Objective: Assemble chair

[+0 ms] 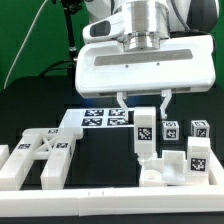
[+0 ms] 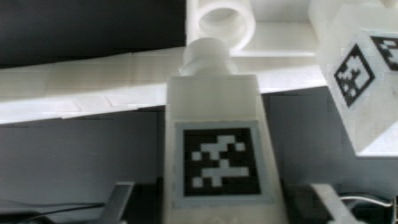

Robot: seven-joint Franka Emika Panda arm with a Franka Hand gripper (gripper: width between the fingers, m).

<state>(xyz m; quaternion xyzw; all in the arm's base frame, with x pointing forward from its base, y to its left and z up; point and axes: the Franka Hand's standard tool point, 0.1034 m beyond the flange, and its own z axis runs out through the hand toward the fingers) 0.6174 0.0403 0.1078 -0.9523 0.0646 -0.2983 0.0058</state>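
the gripper (image 1: 144,118) pinches a tagged white leg (image 1: 145,135) upright, above the parts near the exterior view's right. the step seems to be carrying it; next it likely needs lining up with its socket.

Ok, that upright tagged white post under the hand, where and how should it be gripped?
Grip the post near its top end, coming straight down from above. It stands upright, so its flat side faces offer the hand parallel surfaces. In the wrist view the fingers already flank the tagged block, which suggests this approach suits it.
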